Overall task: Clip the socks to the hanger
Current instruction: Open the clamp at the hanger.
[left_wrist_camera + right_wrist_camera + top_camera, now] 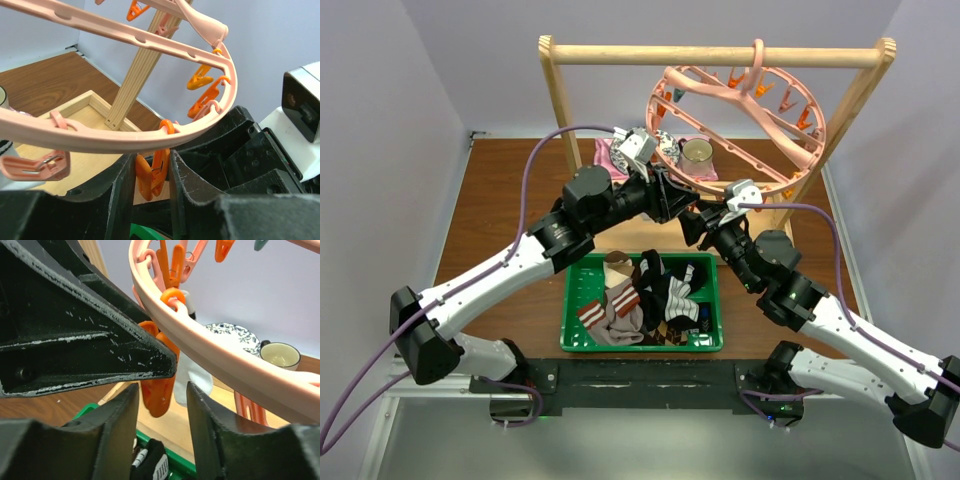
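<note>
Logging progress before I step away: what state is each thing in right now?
hanger: hung on wooden rack, tilted, no sock clipped.
socks: loose in green basket.
left gripper: shut on orange clip.
orange clip: hanging from hanger's rim, pinched.
right gripper: open, orange clip between its fingers.

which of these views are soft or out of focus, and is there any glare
top external: evenly lit and sharp, soft shadows, no glare; left wrist: hanger rim crisp, left pincer up close dark and soft; right wrist: orange clip sharp, cup behind it slightly soft
</note>
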Motion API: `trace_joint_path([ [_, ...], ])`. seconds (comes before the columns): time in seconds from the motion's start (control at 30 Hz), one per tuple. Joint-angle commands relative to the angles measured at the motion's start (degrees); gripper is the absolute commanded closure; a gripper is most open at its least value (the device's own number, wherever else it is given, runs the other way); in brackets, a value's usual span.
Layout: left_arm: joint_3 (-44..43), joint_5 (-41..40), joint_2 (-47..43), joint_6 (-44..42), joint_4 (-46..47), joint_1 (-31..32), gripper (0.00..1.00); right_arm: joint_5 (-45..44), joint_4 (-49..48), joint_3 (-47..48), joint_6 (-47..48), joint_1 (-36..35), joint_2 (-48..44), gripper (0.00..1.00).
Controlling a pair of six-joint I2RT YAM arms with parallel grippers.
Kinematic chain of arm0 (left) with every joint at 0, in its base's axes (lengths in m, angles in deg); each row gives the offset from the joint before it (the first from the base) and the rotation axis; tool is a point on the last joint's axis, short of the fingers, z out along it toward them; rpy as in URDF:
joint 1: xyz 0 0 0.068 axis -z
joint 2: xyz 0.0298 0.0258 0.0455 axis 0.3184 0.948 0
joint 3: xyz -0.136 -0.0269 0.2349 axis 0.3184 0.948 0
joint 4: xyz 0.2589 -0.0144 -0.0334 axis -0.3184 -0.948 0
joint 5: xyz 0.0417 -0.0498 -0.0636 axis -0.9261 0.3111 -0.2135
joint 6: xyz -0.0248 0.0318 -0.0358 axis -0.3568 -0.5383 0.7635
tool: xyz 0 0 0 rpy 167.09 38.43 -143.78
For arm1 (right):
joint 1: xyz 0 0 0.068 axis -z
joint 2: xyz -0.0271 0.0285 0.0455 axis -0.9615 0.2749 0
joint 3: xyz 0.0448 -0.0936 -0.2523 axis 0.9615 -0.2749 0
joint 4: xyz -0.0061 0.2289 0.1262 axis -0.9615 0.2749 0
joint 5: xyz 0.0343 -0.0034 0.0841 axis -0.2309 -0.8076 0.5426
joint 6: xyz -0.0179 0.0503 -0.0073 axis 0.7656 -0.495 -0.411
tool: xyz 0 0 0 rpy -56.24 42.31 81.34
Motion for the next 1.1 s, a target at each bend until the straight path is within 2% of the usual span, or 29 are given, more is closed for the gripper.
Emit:
trace_joint_path([
  [0.0, 1.2, -0.2, -3.0, 0.8, 2.1, -0.5, 0.99, -1.3, -3.3, 1.8, 0.8, 0.2, -0.7, 0.5],
  [0.13, 1.6, 0.2, -3.3, 1.1, 2.2, -0.6, 0.99, -2.1, -3.7, 2.6, 2.1, 0.3, 0.0, 0.5],
  [0.33, 1.6, 0.9, -3.7, 1.5, 2.1, -0.7, 0.98, 0.1, -5.3, 3.3, 2.6, 0.3, 1.0, 0.59],
  [0.47, 1.8, 1.0, -3.8, 1.4, 2.0, -0.9, 0.98, 1.6, -4.6, 3.6, 2.9, 0.3, 0.4, 0.69],
  [0.5, 1.8, 1.0, -3.9, 1.4, 2.0, -0.8, 0.98, 1.7, -4.4, 3.7, 3.0, 0.3, 0.2, 0.75],
  [0.6, 2.1, 1.0, -3.9, 1.4, 2.1, -1.0, 0.95, 2.0, -3.7, 3.9, 3.1, 0.3, -0.7, 0.84],
  [0.63, 2.1, 1.1, -3.9, 1.5, 2.2, -1.0, 0.83, 2.4, -3.3, 3.9, 3.1, 0.3, -0.8, 0.86],
  [0.67, 2.0, 1.1, -3.8, 1.5, 2.2, -1.0, 0.76, 2.6, -3.3, 4.1, 3.0, 0.3, -0.9, 0.88],
  [0.7, 1.9, 1.1, -3.6, 1.5, 2.2, -0.9, 0.74, 2.7, -3.0, 4.1, 3.0, 0.3, -1.0, 0.9],
  [0.77, 1.6, 0.9, -3.5, 1.8, 2.0, -1.0, 0.63, 2.8, -2.9, 4.1, 2.8, 0.3, -0.9, 0.93],
  [0.8, 1.5, 0.7, -3.4, 1.8, 2.0, -1.0, 0.45, 2.7, -2.8, 4.1, 2.8, 0.3, -0.7, 0.94],
  [0.83, 1.4, 0.6, -3.2, 1.8, 1.9, -1.0, 0.38, 2.8, -3.0, 4.0, 2.7, 0.3, -0.8, 0.96],
  [0.9, 1.0, 0.1, -3.2, 2.1, 1.6, -1.0, 0.3, 2.8, -3.0, 4.0, 2.7, 0.3, -0.6, 0.96],
  [1.07, -0.9, -1.2, -3.2, 3.6, -0.4, -1.0, 0.27, 1.4, -3.3, 4.0, 2.9, 0.3, 0.4, 0.98],
])
